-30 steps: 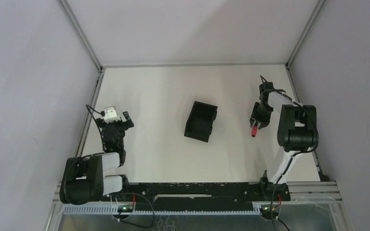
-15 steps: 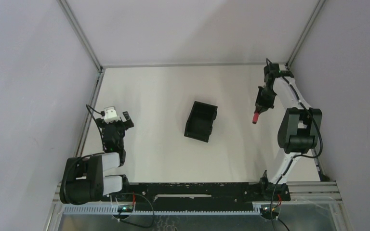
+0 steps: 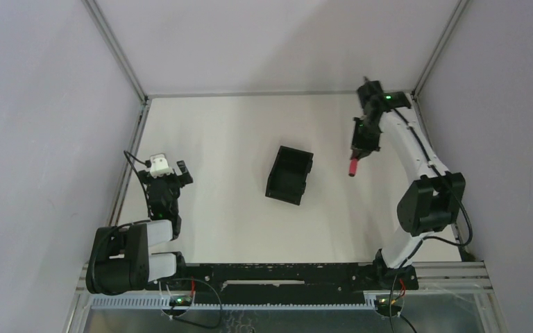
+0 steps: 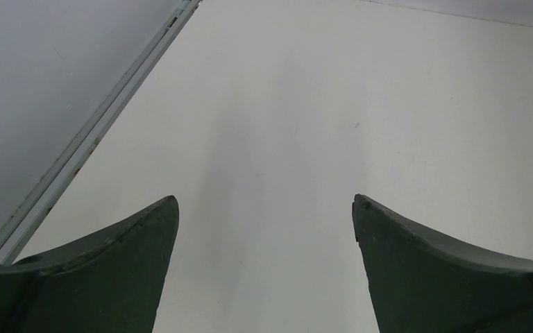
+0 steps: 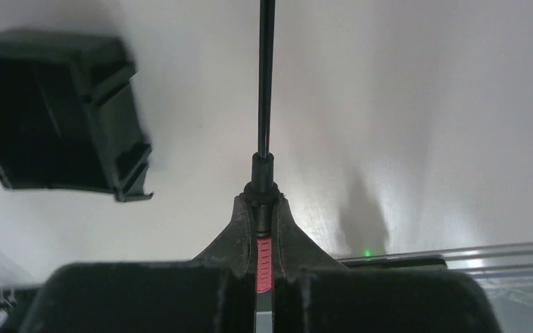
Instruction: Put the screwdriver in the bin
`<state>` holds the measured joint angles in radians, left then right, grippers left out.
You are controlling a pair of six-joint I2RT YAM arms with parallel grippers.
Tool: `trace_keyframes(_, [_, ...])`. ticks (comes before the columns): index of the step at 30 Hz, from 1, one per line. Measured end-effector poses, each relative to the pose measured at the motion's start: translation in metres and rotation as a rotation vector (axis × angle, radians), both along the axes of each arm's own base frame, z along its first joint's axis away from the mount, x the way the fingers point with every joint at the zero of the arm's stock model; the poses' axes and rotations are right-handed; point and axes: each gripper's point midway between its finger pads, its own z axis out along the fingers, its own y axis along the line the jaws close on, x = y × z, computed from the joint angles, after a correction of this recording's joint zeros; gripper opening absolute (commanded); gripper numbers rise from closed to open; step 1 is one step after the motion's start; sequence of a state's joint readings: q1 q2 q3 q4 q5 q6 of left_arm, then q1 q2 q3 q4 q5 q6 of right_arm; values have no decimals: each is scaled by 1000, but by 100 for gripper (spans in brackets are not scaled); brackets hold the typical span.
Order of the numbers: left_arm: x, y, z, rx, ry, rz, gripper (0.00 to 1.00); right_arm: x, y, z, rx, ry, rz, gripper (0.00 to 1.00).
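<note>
Red-handled screwdriver (image 3: 352, 168), black bin (image 3: 289, 175)

– Any writing, numbers or brand marks to read here?
– None that I can make out in any view.
– Not even on the screwdriver (image 5: 262, 177)?
– Its red handle shows only dark ridges, not letters.
– And the bin (image 5: 114, 125)?
– Plain black plastic, with no legible label.
</note>
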<state>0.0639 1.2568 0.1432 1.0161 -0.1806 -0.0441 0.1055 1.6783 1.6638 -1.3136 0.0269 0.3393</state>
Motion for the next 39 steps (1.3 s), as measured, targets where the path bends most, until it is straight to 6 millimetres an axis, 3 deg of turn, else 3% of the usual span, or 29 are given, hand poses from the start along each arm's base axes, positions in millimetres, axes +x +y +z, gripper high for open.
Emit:
trace_keyframes(4, [0,0,0,0,0,0,100,3,63,-12,32,21,142,0])
trace_keyframes(11, [0,0,0,0,0,0,100,15,199,-21,115,-34,411,0])
trace_keyframes(13, [0,0,0,0,0,0,100,16,226,-22,140,-53,464,0])
trace_keyframes(16, [0,0,0,0,0,0,100,14,253,-25,156,-67,515,0])
trace_keyframes(22, [0,0,0,0,0,0,100,19,247,-34,133,-70,501,0])
trace_keyframes(28, [0,0,0,0,0,0,100,6,231,-73,78,7,495,0])
trace_keyframes(29, [0,0,0,0,0,0,100,3,228,-79,67,22,493,2])
trace_keyframes(32, [0,0,0,0,0,0,100,0,223,-91,46,37,490,29])
trace_keyframes(35, [0,0,0,0,0,0,100,0,219,-100,27,36,490,46])
trace_keyframes(39, [0,0,0,0,0,0,100,6,220,-100,22,11,488,49])
